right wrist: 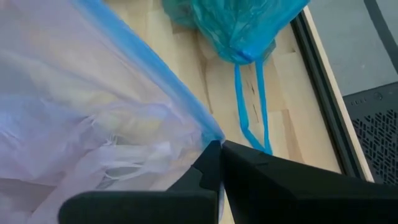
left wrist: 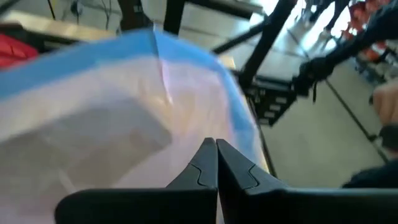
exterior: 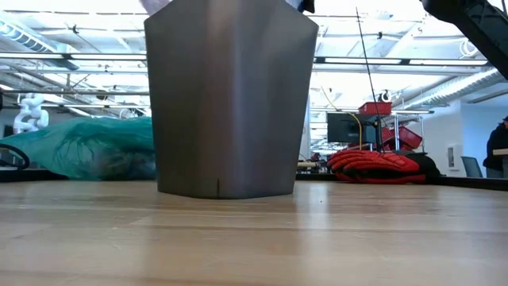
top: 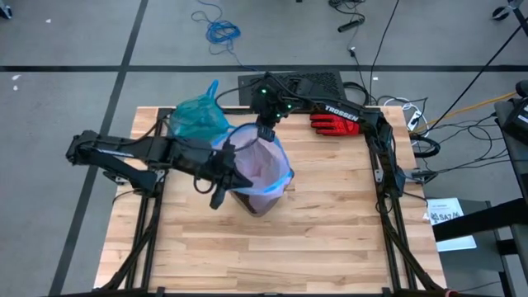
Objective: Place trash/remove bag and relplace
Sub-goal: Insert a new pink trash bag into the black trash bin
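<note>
Right now both arms work the fresh pink-lilac liner (top: 262,169) over the grey bin (exterior: 230,103) mid-table (top: 313,239). The left pincer (left wrist: 216,163) is shut but empty over the liner's opening, the right pincer (right wrist: 219,163) clamped on its blue edge (right wrist: 155,74) at the far rim. I reckon the trick is to pull evenly outward and down so the hem seats all round without tearing. Behind, the tied teal bag (top: 198,118) rests at the table's back left, trash presumably inside. White "TROSSEN" lettering (top: 341,111) reads on the right arm, by a red glove (top: 330,124)
</note>
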Tool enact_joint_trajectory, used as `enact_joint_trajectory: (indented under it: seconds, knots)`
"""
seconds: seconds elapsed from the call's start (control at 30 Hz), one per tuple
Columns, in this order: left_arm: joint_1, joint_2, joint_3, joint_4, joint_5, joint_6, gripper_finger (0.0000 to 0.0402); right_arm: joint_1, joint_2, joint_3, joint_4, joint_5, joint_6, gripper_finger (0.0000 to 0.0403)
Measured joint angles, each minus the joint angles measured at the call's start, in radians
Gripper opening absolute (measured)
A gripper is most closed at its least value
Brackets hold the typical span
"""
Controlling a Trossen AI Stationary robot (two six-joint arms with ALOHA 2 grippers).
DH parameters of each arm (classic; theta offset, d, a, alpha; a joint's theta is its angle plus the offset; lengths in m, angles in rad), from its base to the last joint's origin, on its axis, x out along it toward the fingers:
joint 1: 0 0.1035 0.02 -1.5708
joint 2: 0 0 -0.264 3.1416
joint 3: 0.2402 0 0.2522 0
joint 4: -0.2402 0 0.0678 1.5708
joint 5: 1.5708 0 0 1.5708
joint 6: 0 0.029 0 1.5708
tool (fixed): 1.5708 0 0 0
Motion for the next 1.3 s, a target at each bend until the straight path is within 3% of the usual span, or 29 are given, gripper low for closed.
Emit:
enact_joint_trajectory:
  seconds: [0.4,0.7,0.9,1.03,1.23,1.3]
  knots:
    - [0.012,0.001,0.000,-0.092,-0.001,-0.026,0.0000,-0.001,-0.034,0.000,-0.037,-0.041,0.064,0.0008]
    - [0.018,-0.024,0.000,-0.090,-0.026,-0.028,0.0000,0.054,-0.177,0.000,-0.044,-0.023,0.069,0.0109]
    - [0.097,-0.078,0.000,-0.095,-0.057,-0.075,0.0000,0.146,-0.254,0.000,-0.033,-0.021,0.135,0.0157]
    - [0.163,-0.054,0.000,-0.132,-0.056,-0.079,0.0000,0.262,-0.247,0.000,-0.053,0.062,0.218,0.0132]
    - [0.189,0.032,-0.002,-0.237,-0.045,-0.075,0.0000,0.422,-0.206,0.000,-0.114,0.235,0.257,0.0020]
    - [0.188,0.039,-0.007,-0.230,-0.047,-0.070,0.0000,0.454,-0.192,0.000,-0.121,0.266,0.301,0.0009]
